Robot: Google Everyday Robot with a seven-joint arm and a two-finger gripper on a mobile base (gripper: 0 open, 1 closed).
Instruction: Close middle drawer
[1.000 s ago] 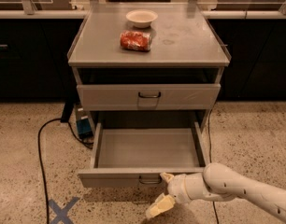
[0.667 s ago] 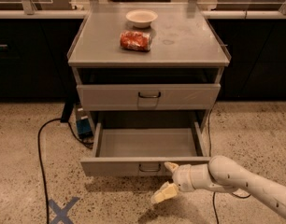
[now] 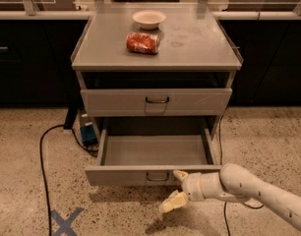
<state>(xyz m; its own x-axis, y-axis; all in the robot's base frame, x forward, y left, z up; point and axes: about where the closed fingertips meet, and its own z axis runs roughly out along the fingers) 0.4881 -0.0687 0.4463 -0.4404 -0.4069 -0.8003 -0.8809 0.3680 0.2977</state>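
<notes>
- middle drawer (image 3: 121, 175) pulled well out of the grey cabinet (image 3: 86, 127), low to the floor
- small dark wire handle (image 3: 157, 176) at centre of its front panel
- claw (image 3: 176, 188) just right of the handle, in front of the panel, spread wide, gripping nothing
- upper fingertip (image 3: 180, 173) at the panel; contact unclear
- white arm (image 3: 254, 191) comes in from lower right
- drawer above (image 3: 116, 102) shut
- bench (image 3: 199, 48) carries white bowl (image 3: 149, 18) and, near it, a red can (image 3: 143, 43) on its side

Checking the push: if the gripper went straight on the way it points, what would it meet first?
Probably the front panel of the open grey metal middle drawer, near its dark wire handle; the open gripper points left along it, depth unclear.
</notes>
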